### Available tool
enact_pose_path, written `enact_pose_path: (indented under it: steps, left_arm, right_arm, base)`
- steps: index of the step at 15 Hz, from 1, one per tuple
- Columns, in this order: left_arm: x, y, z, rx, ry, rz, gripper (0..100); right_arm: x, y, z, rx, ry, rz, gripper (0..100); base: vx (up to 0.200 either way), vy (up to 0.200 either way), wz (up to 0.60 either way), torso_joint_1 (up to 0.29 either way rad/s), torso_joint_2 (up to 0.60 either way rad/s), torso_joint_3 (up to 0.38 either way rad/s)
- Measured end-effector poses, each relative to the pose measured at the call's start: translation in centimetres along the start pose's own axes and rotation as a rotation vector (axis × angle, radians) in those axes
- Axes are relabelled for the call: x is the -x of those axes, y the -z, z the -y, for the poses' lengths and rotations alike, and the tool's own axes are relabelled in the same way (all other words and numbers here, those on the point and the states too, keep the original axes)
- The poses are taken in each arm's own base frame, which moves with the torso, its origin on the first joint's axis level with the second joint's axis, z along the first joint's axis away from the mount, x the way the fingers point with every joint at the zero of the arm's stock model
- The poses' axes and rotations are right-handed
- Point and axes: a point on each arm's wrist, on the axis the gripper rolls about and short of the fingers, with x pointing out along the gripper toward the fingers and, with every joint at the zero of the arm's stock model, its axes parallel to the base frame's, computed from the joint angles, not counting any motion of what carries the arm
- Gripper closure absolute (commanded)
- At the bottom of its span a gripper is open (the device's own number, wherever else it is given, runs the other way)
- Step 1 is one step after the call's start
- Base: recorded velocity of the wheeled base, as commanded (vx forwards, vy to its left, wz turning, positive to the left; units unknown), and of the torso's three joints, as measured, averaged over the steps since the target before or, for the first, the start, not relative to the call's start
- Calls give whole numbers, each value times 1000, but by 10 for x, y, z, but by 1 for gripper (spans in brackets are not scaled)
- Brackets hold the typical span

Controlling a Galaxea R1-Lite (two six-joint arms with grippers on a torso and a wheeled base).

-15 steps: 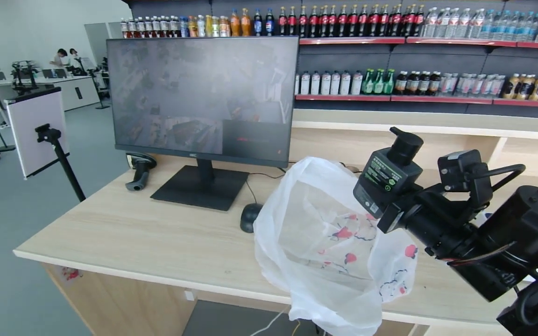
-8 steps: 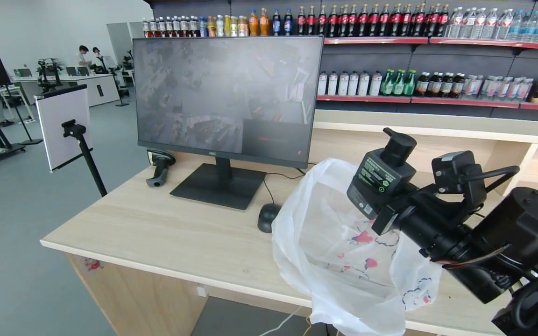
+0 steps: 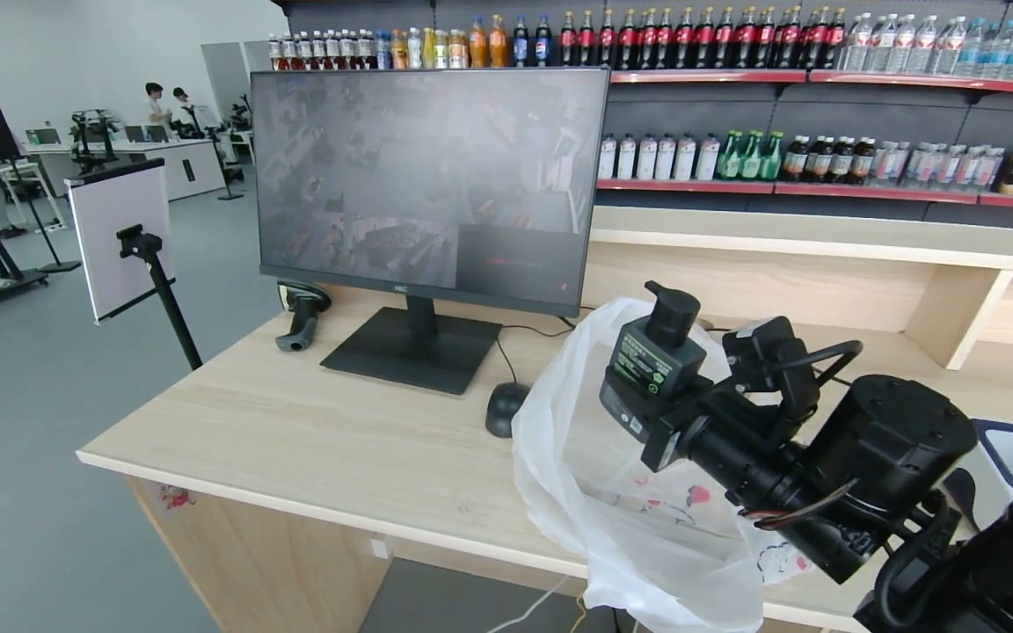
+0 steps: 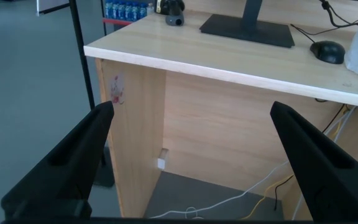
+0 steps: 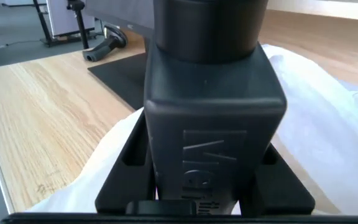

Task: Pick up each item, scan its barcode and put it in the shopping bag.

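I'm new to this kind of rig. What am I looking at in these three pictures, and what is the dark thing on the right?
This is a two-armed robot at a shop checkout. The wide picture comes from a camera on its head, and the other two come from cameras on its wrists. The right gripper is clamped on a dark bottle, held over a white shopping bag that sits on the wooden desk. Also on the desk are a monitor, a mouse and a handheld scanner. The left gripper is open and points about level, a little above the height of the desk top.
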Motion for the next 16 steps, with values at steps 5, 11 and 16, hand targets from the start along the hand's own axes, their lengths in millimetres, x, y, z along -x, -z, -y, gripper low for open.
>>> enact_pose_path:
  steps: [5, 11, 16]
  left_arm:
    - [0, 0, 0, -1, 0, 0, 0]
    - [0, 0, 0, 0, 0, 0, 0]
    - [0, 0, 0, -1, 0, 0, 0]
  right_arm:
    - [-18, 23, -3, -14, -4, -48, 100]
    - [-22, 41, -11, -13, -29, -100, 100]
    - [-17, 56, -17, -5, -48, -161, 100]
  base:
    - [0, 0, 0, 0, 0, 0]
    - [0, 0, 0, 0, 0, 0]
    - [0, 0, 0, 0, 0, 0]
